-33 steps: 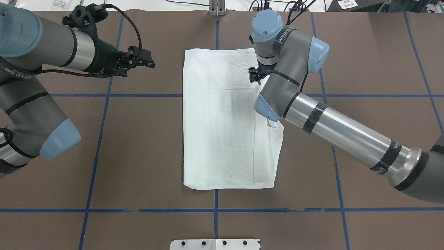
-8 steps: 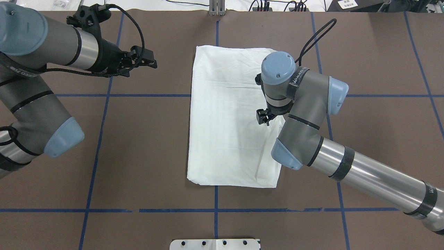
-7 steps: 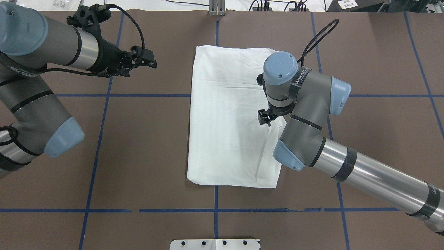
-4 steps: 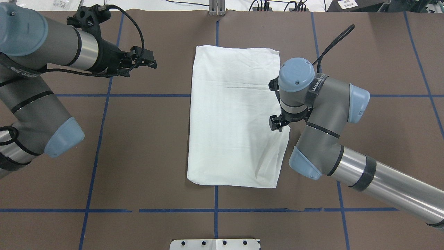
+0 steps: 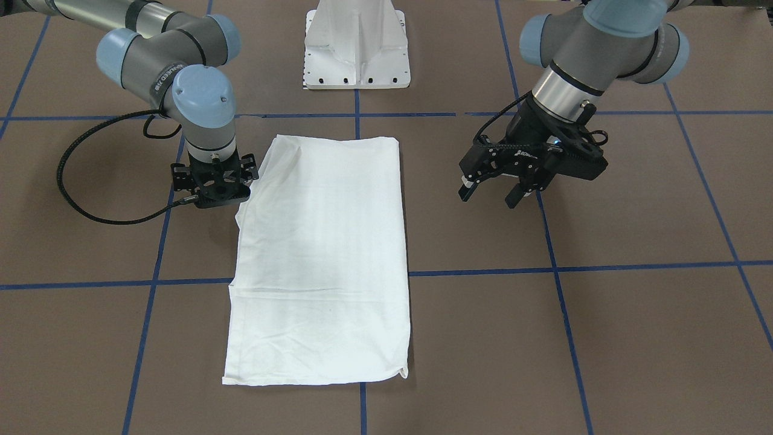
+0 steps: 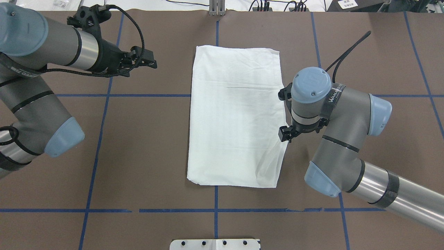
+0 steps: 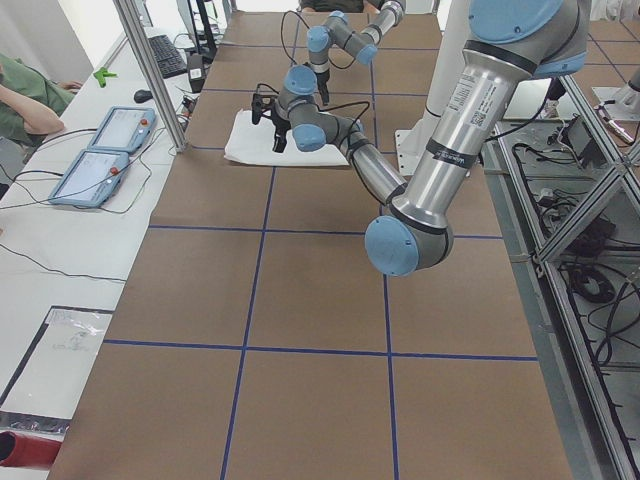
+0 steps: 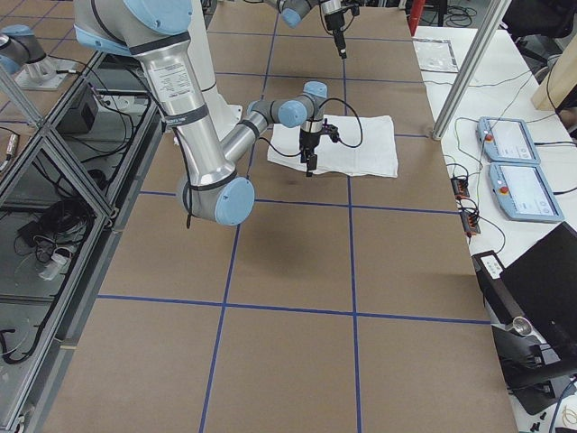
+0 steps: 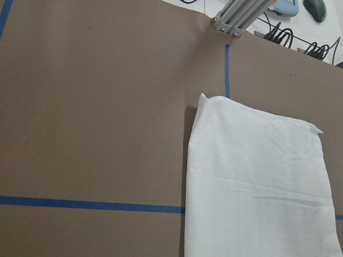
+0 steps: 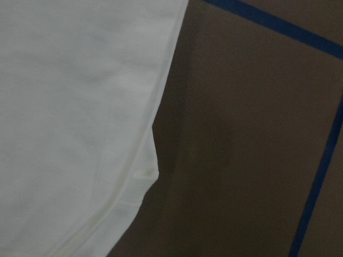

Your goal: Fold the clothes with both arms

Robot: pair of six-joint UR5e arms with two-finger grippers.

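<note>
Hovering with its fingers pointing down, the right gripper [image 5: 211, 187] stands just at the long edge of the white T-shirt [image 6: 236, 114] on the robot's right. Its fingertips are parted and not pinching cloth. The left gripper [image 5: 490, 194] hangs well apart on the other side, fingers spread and empty. The shirt lies flat as a long narrow rectangle in the middle of the brown table [image 6: 145, 156], with a small corner of cloth [image 10: 150, 174] sticking out beside the right gripper. The side folds seem done. Next, I think, both grippers must take the two corners of one short end and carry it over the other.
</note>
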